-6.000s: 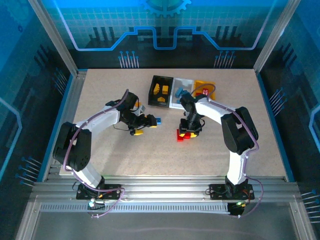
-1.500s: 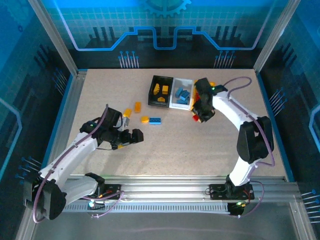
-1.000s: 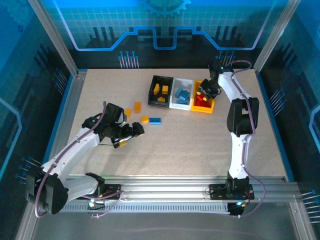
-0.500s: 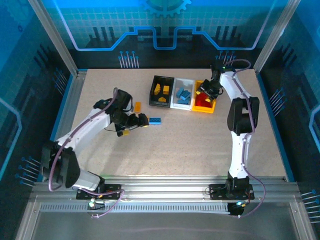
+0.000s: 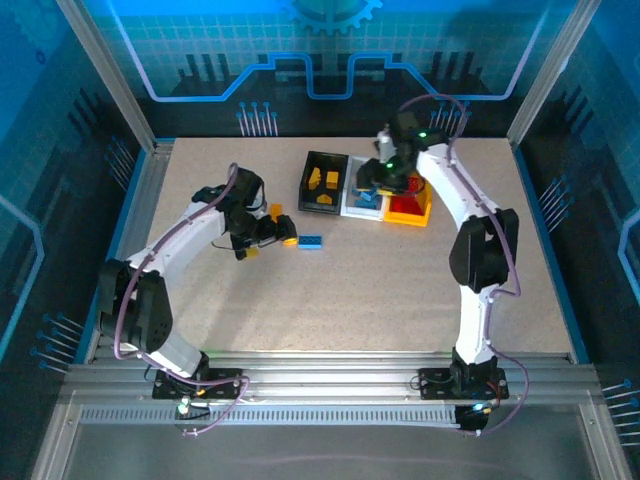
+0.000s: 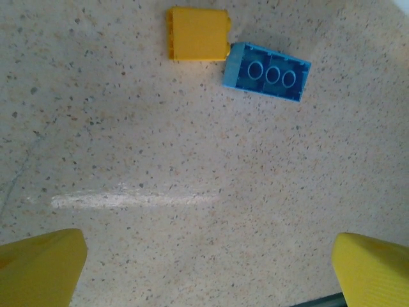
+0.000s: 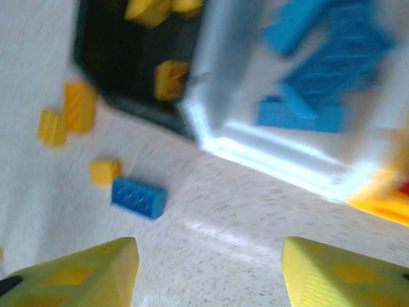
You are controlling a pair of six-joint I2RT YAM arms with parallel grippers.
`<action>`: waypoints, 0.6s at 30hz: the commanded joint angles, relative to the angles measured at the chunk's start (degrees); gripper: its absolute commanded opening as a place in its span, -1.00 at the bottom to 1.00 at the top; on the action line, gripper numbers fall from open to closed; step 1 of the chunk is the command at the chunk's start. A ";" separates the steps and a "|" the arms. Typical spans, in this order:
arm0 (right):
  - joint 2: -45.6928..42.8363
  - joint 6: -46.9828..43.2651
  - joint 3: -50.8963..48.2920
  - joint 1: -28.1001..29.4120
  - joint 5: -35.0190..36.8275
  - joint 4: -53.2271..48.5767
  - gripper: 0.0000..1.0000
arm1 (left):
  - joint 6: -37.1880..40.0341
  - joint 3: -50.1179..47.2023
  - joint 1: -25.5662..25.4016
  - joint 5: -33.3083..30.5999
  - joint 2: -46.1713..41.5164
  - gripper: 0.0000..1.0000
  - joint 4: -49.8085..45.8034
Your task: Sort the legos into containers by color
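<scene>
A: Right gripper (image 5: 384, 178) swung off the yellow bin (image 5: 427, 212) to over the white bin (image 5: 350, 207) — fingers apart, empty.

B: Left gripper (image 6: 204, 268) is spread too, closing in on the touching yellow brick (image 6: 198, 41) and blue brick (image 6: 267, 71) — could snag both.

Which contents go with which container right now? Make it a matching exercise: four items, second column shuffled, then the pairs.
Column A
1. black bin
2. white bin
3. yellow-orange bin
4. loose blue brick

Column B
a. holds red bricks
b. lies on the table beside a loose yellow brick
c. holds yellow bricks
d. holds blue bricks

Pairs: 1-c, 2-d, 3-a, 4-b.
</scene>
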 commanded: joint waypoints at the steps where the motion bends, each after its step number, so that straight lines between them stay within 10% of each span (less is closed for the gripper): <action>1: 0.21 -26.20 -4.16 8.34 -0.54 2.16 0.25 | -1.17 -4.62 0.49 0.49 -5.60 0.98 0.86; 7: 0.56 -46.76 -12.78 11.93 -8.56 15.26 0.27 | -3.16 -12.05 1.80 -0.59 -13.80 0.98 0.52; 18: 13.21 -61.24 -2.78 16.24 4.04 13.00 0.33 | -4.27 -17.40 2.86 -1.11 -22.10 0.98 -2.21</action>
